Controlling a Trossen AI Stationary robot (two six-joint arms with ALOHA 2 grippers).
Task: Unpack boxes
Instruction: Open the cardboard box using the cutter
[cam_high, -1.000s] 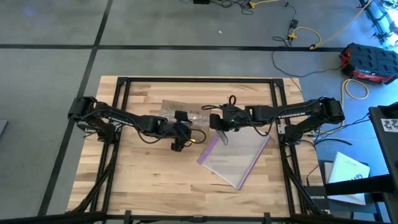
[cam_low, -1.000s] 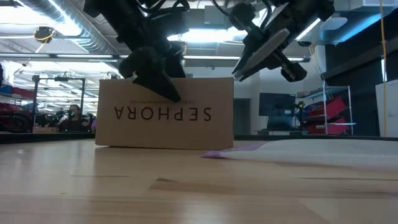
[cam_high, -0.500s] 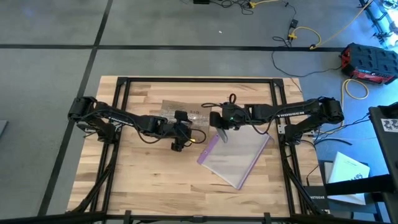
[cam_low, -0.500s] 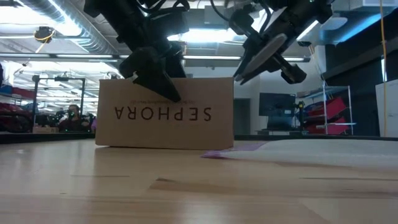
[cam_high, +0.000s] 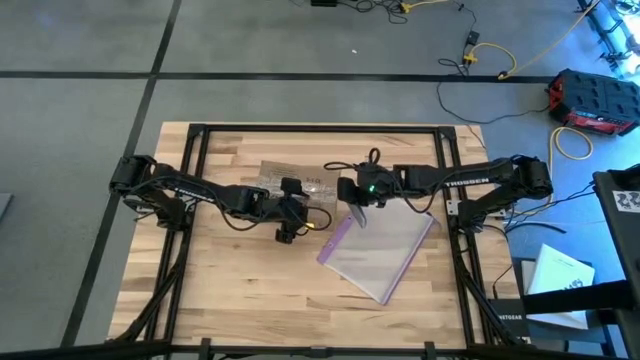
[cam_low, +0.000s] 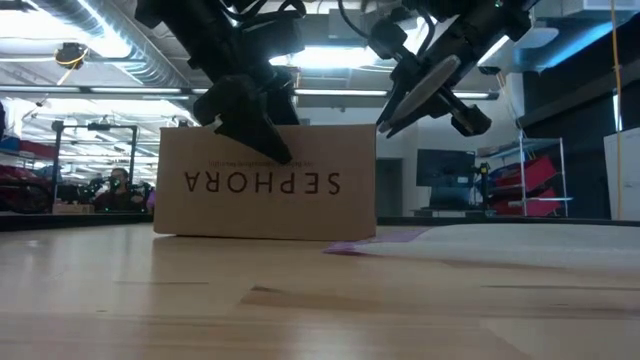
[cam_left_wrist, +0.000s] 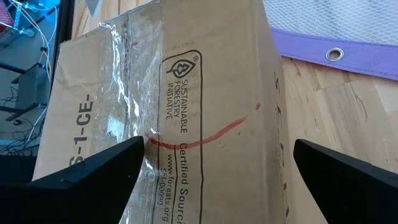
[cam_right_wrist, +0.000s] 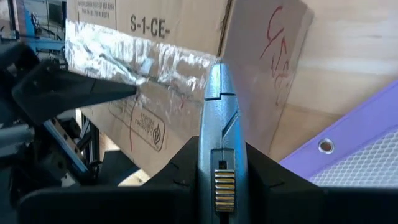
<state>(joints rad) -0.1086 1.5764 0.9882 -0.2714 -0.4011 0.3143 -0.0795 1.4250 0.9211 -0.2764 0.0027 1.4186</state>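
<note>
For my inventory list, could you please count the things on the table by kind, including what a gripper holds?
Cardboard box: 1
Clear bag with purple edge: 1
Grey knife-like tool, held in the right gripper: 1
Total: 3

Two slim black jointed arms, matte finish. Left arm (cam_high: 200, 190): loose black cable looping behind the claw, small orange light close beside it. Right arm (cam_high: 470, 180): white lettering along the forearm, green light just behind the claw, curled black cable above that. Left gripper (cam_left_wrist: 211, 171): two flat, tapering black fingers (cam_left_wrist: 93, 171), wedge-shaped. Right gripper (cam_right_wrist: 217, 180): black angular finger bodies.
</note>
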